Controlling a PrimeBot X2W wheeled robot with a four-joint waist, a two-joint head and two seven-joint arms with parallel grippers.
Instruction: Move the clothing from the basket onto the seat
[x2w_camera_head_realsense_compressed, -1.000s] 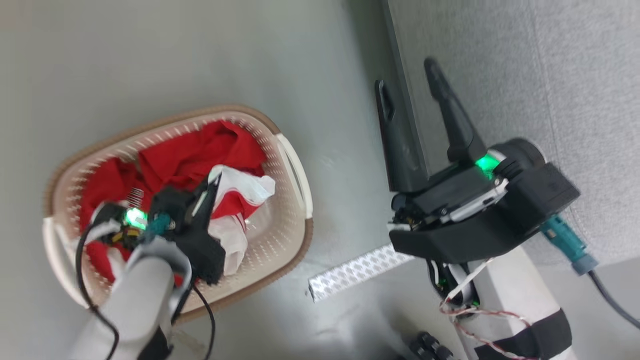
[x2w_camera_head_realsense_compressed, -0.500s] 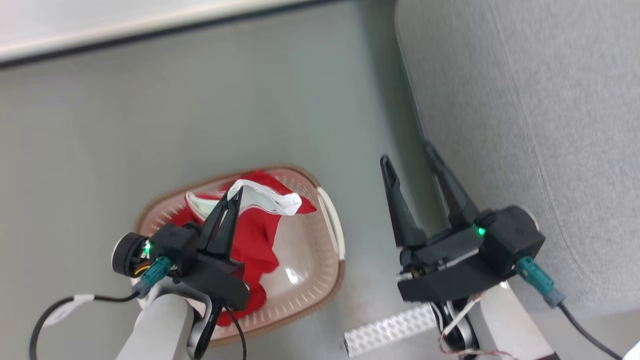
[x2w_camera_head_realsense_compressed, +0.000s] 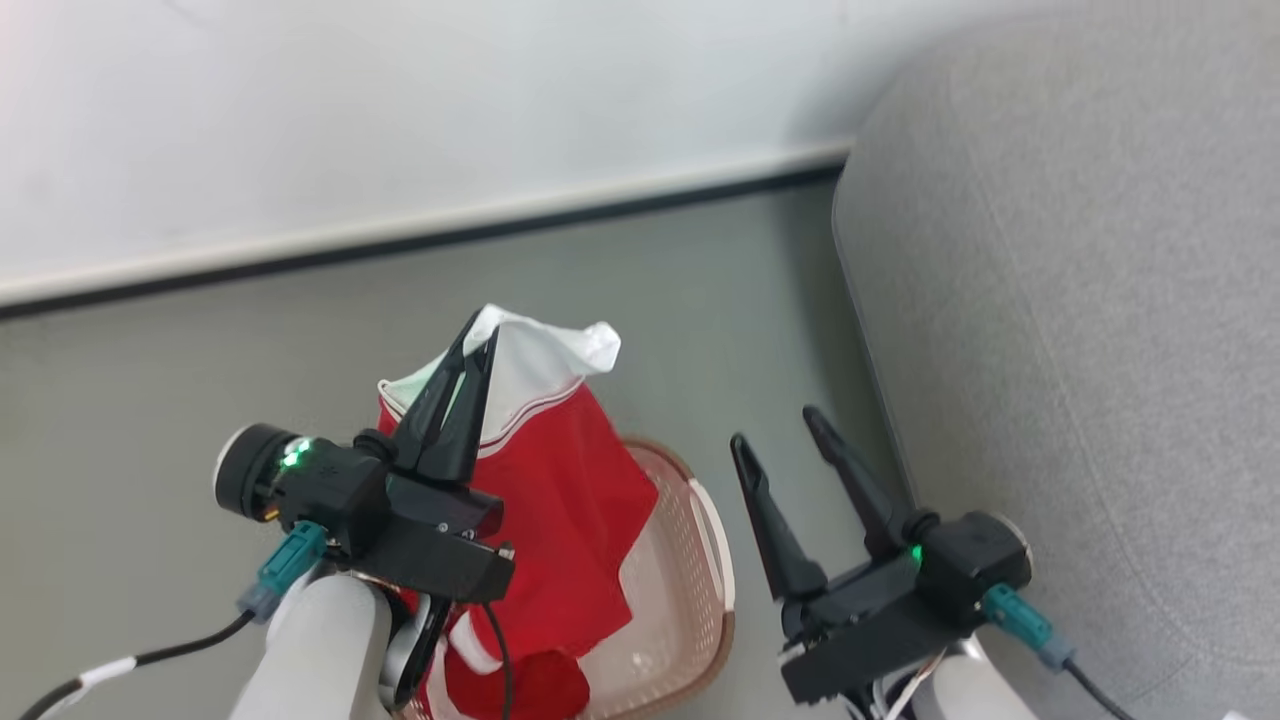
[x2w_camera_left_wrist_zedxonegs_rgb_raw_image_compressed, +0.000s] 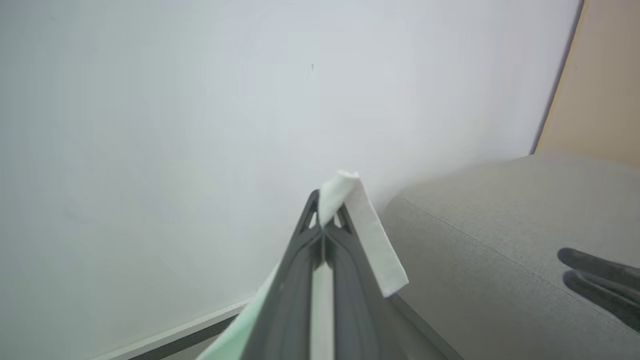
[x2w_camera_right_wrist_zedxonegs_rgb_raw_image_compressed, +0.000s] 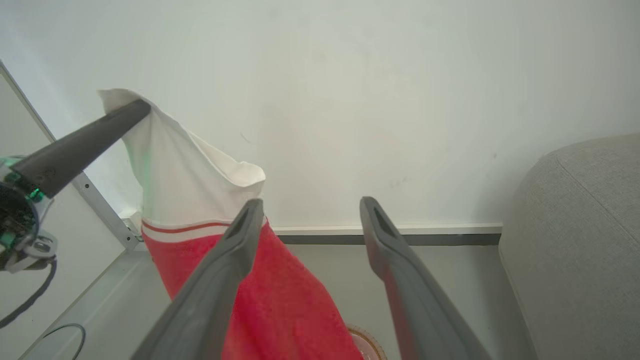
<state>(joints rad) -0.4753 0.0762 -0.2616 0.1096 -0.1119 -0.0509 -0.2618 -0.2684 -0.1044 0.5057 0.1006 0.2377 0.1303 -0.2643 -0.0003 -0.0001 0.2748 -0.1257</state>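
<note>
My left gripper (x2w_camera_head_realsense_compressed: 482, 336) is shut on the white panel of a piece of the clothing (x2w_camera_head_realsense_compressed: 565, 480), a red garment with a thin red stripe. It hangs from the fingertips above the basket (x2w_camera_head_realsense_compressed: 716, 560), whose cream wall and brown rim show behind its lower end. In the left wrist view the shut fingers (x2w_camera_left_wrist_zedxonegs_rgb_raw_image_compressed: 300, 260) pinch a fold of white fabric (x2w_camera_left_wrist_zedxonegs_rgb_raw_image_compressed: 372, 240). My right gripper (x2w_camera_head_realsense_compressed: 775, 428) stands open and empty, between the basket and the grey seat (x2w_camera_head_realsense_compressed: 1080, 300). In the right wrist view its gripper (x2w_camera_right_wrist_zedxonegs_rgb_raw_image_compressed: 310, 205) points at the wall, with the hanging garment (x2w_camera_right_wrist_zedxonegs_rgb_raw_image_compressed: 190, 180) to the left.
A white wall (x2w_camera_head_realsense_compressed: 400, 120) with a dark baseboard (x2w_camera_head_realsense_compressed: 420, 245) runs behind the grey floor (x2w_camera_head_realsense_compressed: 150, 400). The seat's rounded edge (x2w_camera_right_wrist_zedxonegs_rgb_raw_image_compressed: 545, 210) lies just right of my right gripper. A cable (x2w_camera_head_realsense_compressed: 110, 670) trails from my left wrist.
My left gripper has risen, lifting the red and white garment up out of the basket. The head camera has tilted upward, bringing the wall into view. The right gripper stays open.
</note>
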